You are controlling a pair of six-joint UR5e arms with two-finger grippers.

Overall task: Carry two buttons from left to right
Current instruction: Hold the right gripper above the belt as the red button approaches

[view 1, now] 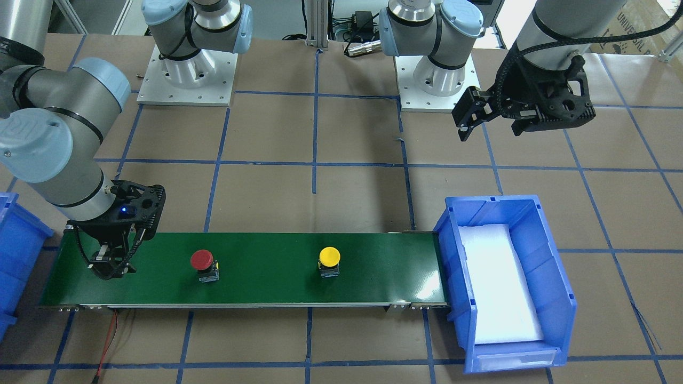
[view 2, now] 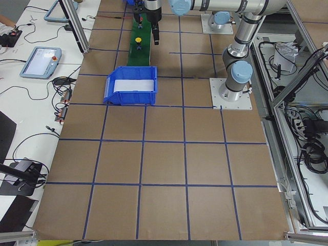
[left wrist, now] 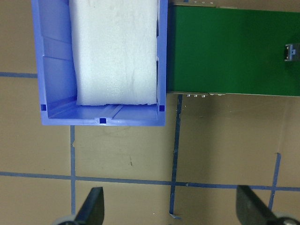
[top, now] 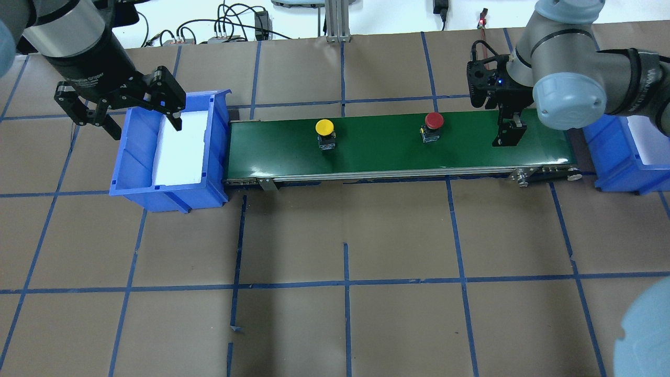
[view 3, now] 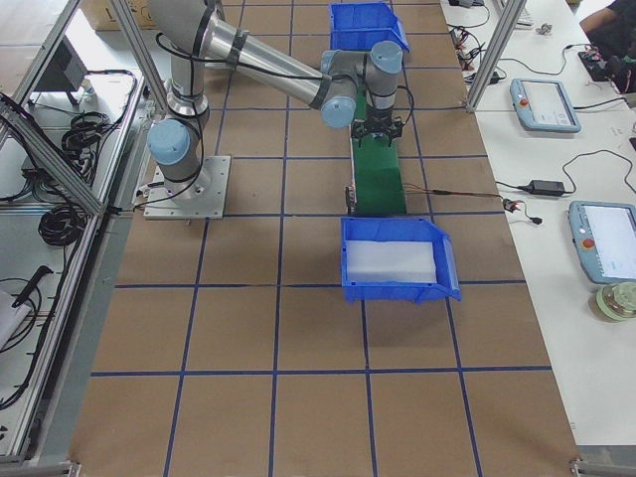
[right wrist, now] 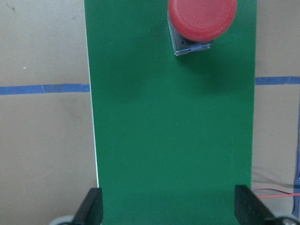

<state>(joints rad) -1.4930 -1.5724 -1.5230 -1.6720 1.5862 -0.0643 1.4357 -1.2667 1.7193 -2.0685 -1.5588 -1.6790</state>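
Front-facing view: red button (view 1: 202, 260) and yellow button (view 1: 329, 258) stand upright on the green belt (view 1: 267, 282), red just ahead of the right gripper (view 1: 109, 265), yellow farther along, both well apart from the left gripper (view 1: 469, 121). Wrist views: right fingers (right wrist: 92, 206) spread wide and empty, red cap ahead of them in line with the gap; left fingers (left wrist: 93, 206) equally wide and empty, blue bin (left wrist: 51, 70) ahead of them. Judgement: the buttons look small, rigid, light and top-heavy, with smooth domed caps likely to slip, so pinch the squarish base under the cap, fingers low to the belt.
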